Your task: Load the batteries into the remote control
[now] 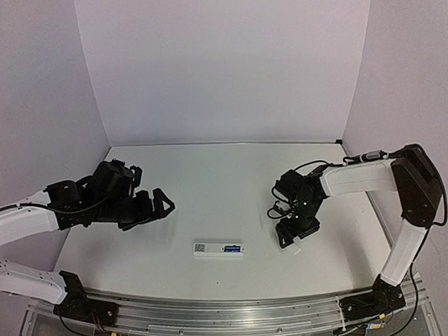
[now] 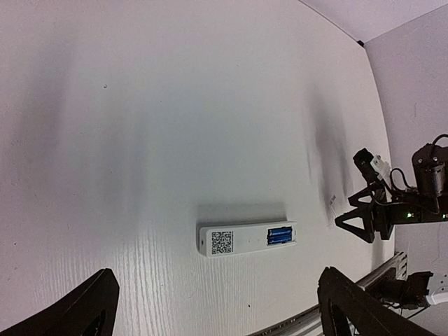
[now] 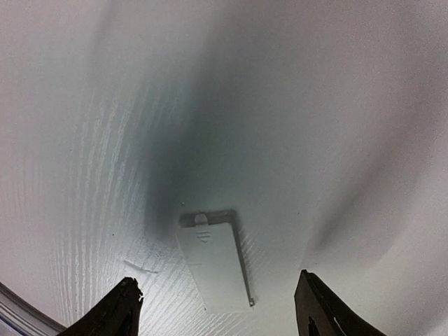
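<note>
The white remote control [image 1: 218, 249] lies face down near the table's front, with a QR label and an open compartment. The two blue batteries [image 2: 280, 235] sit side by side in that compartment, which is at the right end of the remote [image 2: 246, 239]. My left gripper [image 1: 157, 208] is open and empty, raised behind and left of the remote. In its wrist view the left gripper [image 2: 217, 276] frames the remote between its fingers. My right gripper [image 1: 289, 234] is open and points down. In its wrist view it [image 3: 217, 280] straddles the small flat white cover piece [image 3: 213, 266] without touching it.
White table [image 1: 232, 182] enclosed by pale walls at back and sides. A metal rail [image 1: 230, 316] runs along the front edge. The right gripper also shows in the left wrist view [image 2: 364, 217], to the right of the remote.
</note>
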